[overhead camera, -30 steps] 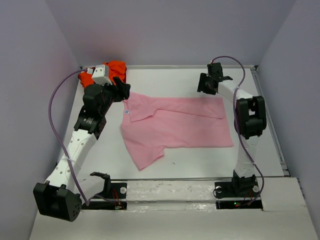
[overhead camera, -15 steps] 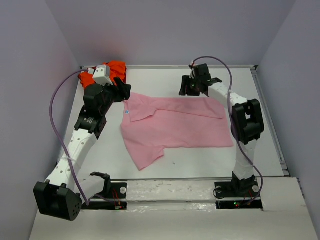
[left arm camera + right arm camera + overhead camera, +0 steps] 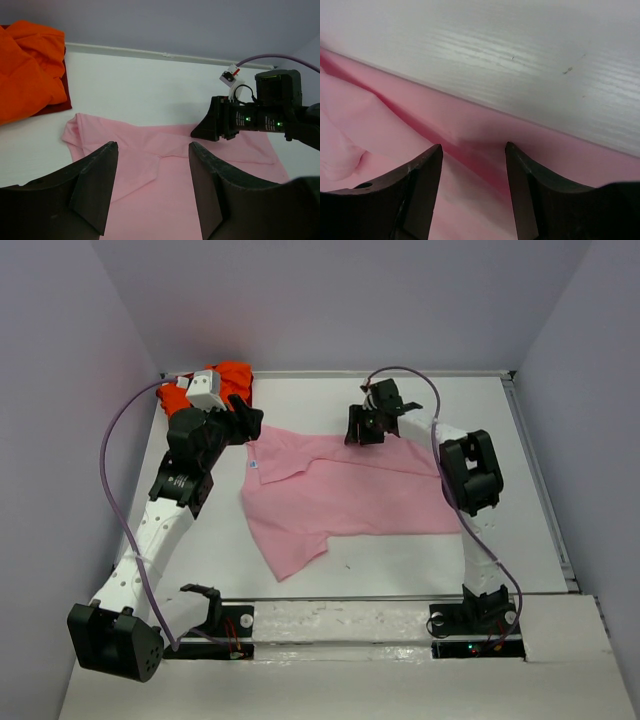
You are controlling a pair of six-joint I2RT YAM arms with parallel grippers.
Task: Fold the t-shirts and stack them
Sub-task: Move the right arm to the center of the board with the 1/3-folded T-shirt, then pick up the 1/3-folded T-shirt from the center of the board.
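From above, the pink t-shirt (image 3: pixel 350 495) lay spread flat at the centre of the white table (image 3: pixel 520 500). The orange-red t-shirt (image 3: pixel 232 375) sat bunched at the upper left, partly hidden behind the left arm. The left wrist view showed that heap more fully. The left gripper (image 3: pixel 150 192) stood wide and empty above the pink shirt's left end. The right gripper (image 3: pixel 472 187) hung low over its far edge, and only its own camera showed the jaws wide, holding nothing.

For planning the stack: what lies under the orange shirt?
Under the orange shirt a dark red edge shows on the white table; the rest beneath is covered.
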